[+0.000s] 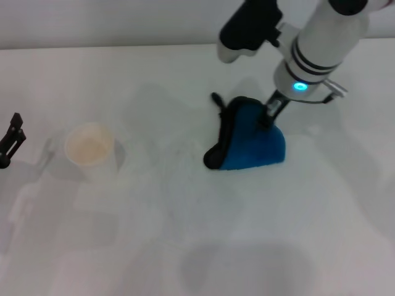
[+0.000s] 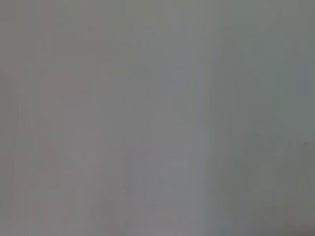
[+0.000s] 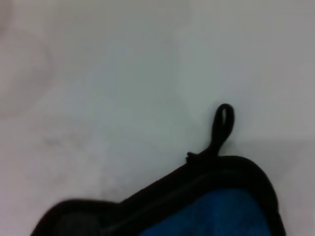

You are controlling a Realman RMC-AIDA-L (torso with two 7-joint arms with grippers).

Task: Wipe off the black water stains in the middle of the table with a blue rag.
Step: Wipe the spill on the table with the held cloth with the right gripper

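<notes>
holding the blue rag [image 1: 256, 142] tight in the right claw [image 1: 270, 114] on the table [image 1: 185, 246], ready to let go next.

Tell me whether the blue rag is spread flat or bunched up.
Bunched up: the blue rag rises in a folded hump under the right gripper, its black edging curling round one side.

The right hand [image 1: 266, 117] sinks into the blue rag [image 1: 253, 139], its fingers hidden. The left hand [image 1: 11, 139] is cut off beside the cup [image 1: 90, 150]. The left wrist view is blank grey.
</notes>
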